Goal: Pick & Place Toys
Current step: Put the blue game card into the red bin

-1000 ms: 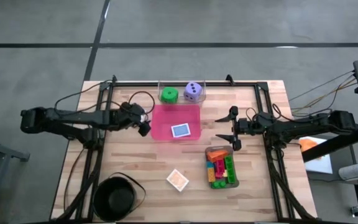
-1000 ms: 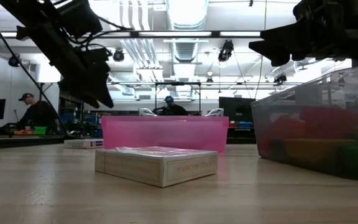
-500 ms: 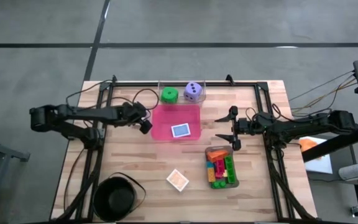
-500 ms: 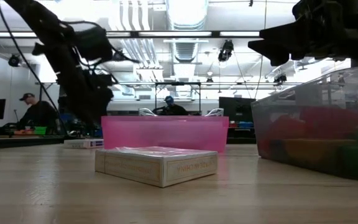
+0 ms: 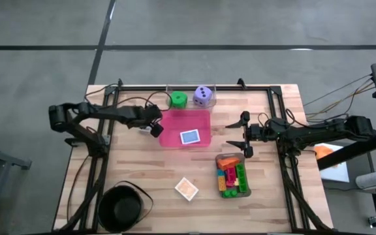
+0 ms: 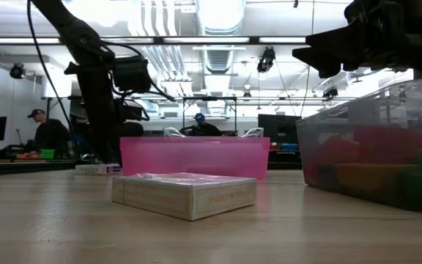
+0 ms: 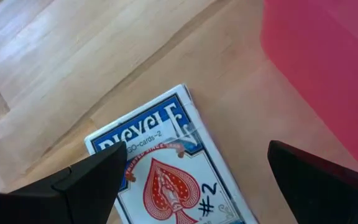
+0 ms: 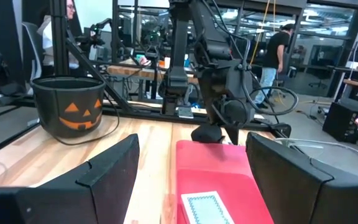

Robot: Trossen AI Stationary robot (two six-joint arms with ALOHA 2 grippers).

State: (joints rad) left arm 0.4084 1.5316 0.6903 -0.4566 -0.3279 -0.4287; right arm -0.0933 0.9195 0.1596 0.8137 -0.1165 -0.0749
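Note:
My left gripper (image 5: 153, 127) is open and points steeply down just left of the pink tray (image 5: 204, 116). In the left wrist view its fingers (image 7: 92, 180) stand on either side of a blue card deck (image 7: 166, 168) that lies flat on the table, without touching it. A second blue card deck (image 5: 189, 136) lies in the pink tray. An orange card deck (image 5: 186, 188) lies flat on the table near the front. My right gripper (image 5: 245, 134) hovers open and level to the right of the pink tray, holding nothing.
A clear tray at the far edge holds a green die (image 5: 177, 99) and a purple die (image 5: 203, 96). A grey tray (image 5: 247, 190) of coloured bricks stands at the right front. A black bowl (image 5: 123, 207) sits at the near left corner. People work in the room beyond.
My left gripper has sunk toward the table beside the pink tray's left wall and tipped more steeply downward, staying open. The left arm has swung in toward the tray behind it.

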